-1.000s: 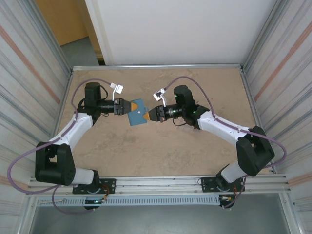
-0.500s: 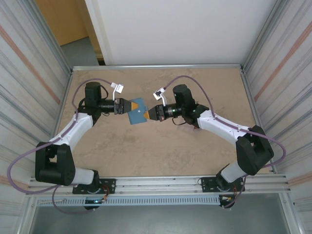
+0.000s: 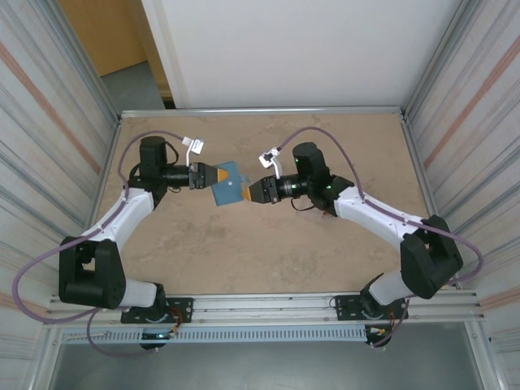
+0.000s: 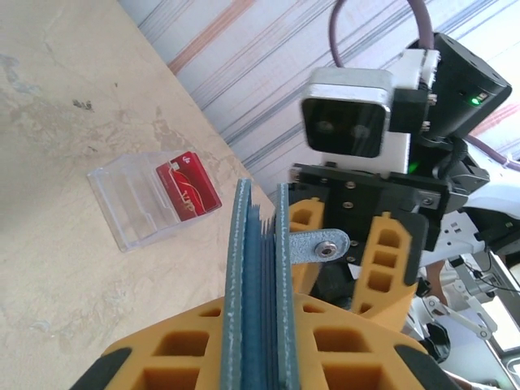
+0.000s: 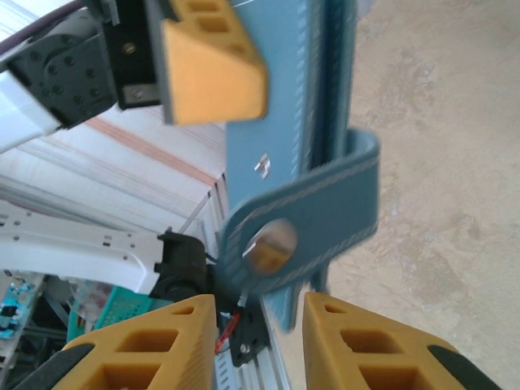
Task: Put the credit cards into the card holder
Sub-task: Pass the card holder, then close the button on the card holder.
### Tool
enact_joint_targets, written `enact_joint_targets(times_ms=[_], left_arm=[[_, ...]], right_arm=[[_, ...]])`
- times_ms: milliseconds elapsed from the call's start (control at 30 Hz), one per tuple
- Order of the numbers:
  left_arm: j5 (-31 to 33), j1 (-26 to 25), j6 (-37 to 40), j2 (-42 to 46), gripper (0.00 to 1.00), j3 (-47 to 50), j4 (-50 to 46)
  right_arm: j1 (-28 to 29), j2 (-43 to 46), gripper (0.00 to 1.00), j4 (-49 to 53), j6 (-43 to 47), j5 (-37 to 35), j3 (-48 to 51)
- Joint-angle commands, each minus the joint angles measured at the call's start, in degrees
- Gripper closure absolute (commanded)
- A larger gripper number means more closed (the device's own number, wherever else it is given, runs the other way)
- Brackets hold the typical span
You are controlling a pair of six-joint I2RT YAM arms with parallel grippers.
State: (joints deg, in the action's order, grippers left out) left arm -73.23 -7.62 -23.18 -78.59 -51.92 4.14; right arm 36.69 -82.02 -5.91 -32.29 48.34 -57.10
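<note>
Tabletop [image 3: 244, 244] from above: 2 arms meet near its middle. The left gripper [image 3: 218, 175] clamps the teal card holder [image 3: 231, 185], and the right gripper [image 3: 248, 192] sits at the holder's opposite edge.

Left wrist view: the card holder [image 4: 258, 268] stands edge-on, pinched between yellow fingers [image 4: 187, 349]. Beyond it, 1 red credit card [image 4: 188, 185] lies inside a clear case [image 4: 122, 203] on the table.

Right wrist view: the right gripper [image 5: 258, 325] is partly open just below the holder's snap strap [image 5: 309, 215], gripping nothing.

Tan marbled tabletop [image 3: 268, 252], even diffuse light. Left corrugated wall [image 3: 41, 122] and right corrugated wall [image 3: 479, 106], both orange-striped. White panel [image 3: 284, 49] far; wooden door [image 3: 106, 32] and grey floor [image 3: 134, 85] far left.
</note>
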Motion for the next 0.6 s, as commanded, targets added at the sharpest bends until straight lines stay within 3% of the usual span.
enact_joint_targets(times_ms=[0, 233, 433, 567], left_arm=[[0.02, 0.58, 1.56, 1.14, 1.0, 0.33, 0.25], [-4.16, 0.26, 2.09, 1.41, 1.0, -0.52, 1.14], [-9.7, -0.42, 3.66, 1.85, 1.0, -1.59, 0.87], [-11.46, -0.86, 4.61, 1.97, 1.0, -2.32, -0.29]], right_arm=[[-3.76, 6.43, 0.65, 0.37, 0.37, 2.49, 3.07], [-9.28, 12.19, 0.4, -4.98, -3.92, 5.66, 7.44], [-10.67, 6.36, 0.39, -14.78, -9.35, 10.84, 6.34], [-10.26, 1.4, 0.43, -21.05, -13.45, 13.23, 4.43]])
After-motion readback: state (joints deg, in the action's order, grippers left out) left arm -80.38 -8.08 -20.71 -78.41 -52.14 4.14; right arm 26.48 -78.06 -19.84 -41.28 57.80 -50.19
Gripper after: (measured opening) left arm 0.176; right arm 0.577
